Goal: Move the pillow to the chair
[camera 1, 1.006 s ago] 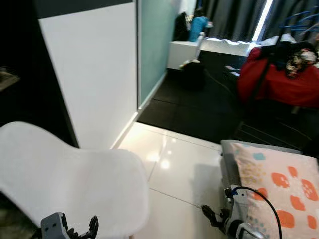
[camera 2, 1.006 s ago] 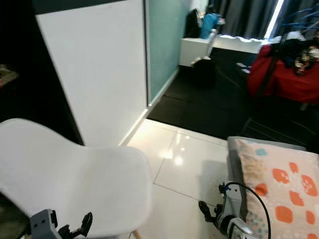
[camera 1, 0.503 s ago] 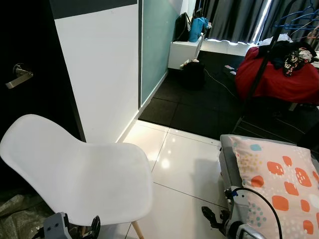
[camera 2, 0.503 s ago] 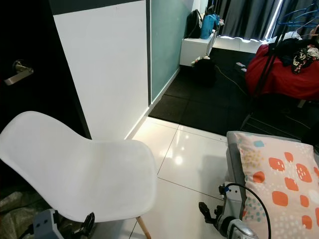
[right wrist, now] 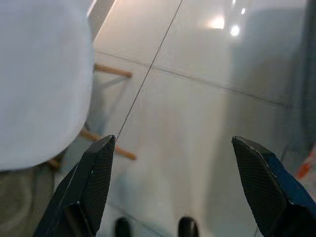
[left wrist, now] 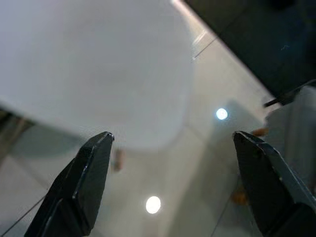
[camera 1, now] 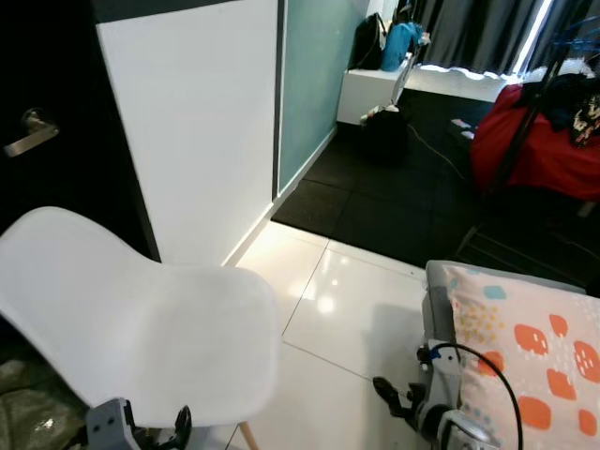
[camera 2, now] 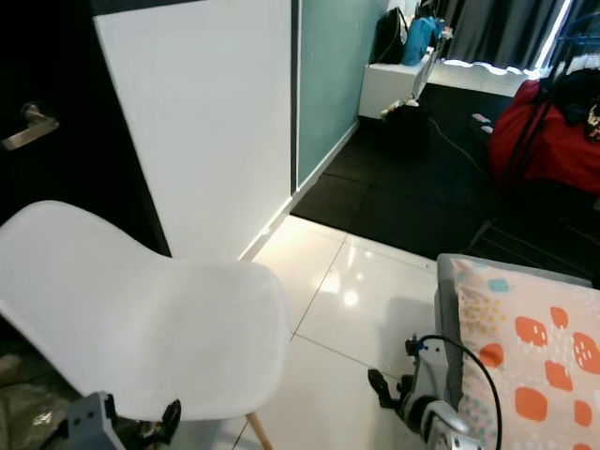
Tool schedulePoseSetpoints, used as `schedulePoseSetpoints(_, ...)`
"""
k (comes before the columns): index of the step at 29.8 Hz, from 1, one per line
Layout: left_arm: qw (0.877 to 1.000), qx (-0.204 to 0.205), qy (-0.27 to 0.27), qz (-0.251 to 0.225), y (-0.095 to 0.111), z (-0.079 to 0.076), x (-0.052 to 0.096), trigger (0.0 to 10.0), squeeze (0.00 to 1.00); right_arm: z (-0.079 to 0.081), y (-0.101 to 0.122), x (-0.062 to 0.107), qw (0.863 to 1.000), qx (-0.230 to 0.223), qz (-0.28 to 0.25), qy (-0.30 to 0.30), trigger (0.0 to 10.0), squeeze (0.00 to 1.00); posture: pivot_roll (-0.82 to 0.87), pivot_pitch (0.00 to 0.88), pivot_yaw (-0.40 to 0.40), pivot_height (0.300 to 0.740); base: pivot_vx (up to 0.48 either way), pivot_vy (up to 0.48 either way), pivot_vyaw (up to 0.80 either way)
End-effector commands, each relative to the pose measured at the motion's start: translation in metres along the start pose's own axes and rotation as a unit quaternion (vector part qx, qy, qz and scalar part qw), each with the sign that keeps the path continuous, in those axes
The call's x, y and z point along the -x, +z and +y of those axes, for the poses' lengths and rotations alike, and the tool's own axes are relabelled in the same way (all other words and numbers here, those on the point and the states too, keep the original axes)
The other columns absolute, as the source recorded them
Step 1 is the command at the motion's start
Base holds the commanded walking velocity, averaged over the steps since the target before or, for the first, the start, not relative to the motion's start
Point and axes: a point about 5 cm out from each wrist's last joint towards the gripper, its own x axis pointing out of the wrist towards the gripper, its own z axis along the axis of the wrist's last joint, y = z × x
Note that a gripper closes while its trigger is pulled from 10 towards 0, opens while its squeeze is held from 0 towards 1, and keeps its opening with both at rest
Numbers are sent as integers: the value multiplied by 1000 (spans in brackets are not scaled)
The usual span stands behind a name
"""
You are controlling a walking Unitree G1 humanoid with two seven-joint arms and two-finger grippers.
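A pillow [camera 1: 525, 356] with orange and teal blotches lies on a grey cushion [camera 1: 433, 309] at the lower right. The white moulded chair [camera 1: 141, 328] stands at the lower left, its seat bare. My left gripper [left wrist: 173, 182] hangs low by the chair's front edge, fingers wide apart over the chair seat [left wrist: 89, 64] and the tiles. My right gripper [right wrist: 182, 187] hangs open above the glossy floor, between the chair [right wrist: 39, 84] and the grey cushion [right wrist: 301, 98]. Neither holds anything.
A white wall panel [camera 1: 197, 122] and a dark door with a lever handle [camera 1: 23, 134] stand behind the chair. Beyond the white tiles [camera 1: 347, 300] lies dark flooring, with a red-draped heap [camera 1: 534, 150], a black bag [camera 1: 384, 136] and a white bench [camera 1: 375, 89].
The whole picture has shifted slightly, so the camera moved. The chair, pillow and both hanging grippers keep their places relative to each other.
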Motion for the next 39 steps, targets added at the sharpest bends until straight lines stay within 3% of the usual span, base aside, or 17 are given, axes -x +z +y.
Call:
schedulePoseSetpoints(1,1000,-1,13,7,-4,6,2,10000,0,8,-1,-3,1000,-11,-2,7,10000,0,-119,0,-52,740,0,-480,0)
schedulePoseSetpoints(16,1000,4,12,2,1,7,0,10000,0,10,5,-4,1000,-10,-5,4,10000,0,-132,40,-46,740,0,-477,-39)
schedulePoseSetpoints(32,1000,20,14,-2,1,8,1,10000,0,3,-4,-2,1000,-11,17,-7,10000,0,-141,54,-40,740,0,0,-731)
schedulePoseSetpoints(39,1000,17,15,-2,3,13,0,10000,0,6,-5,-3,1000,-19,11,-9,10000,0,-107,55,-13,740,0,0,-138)
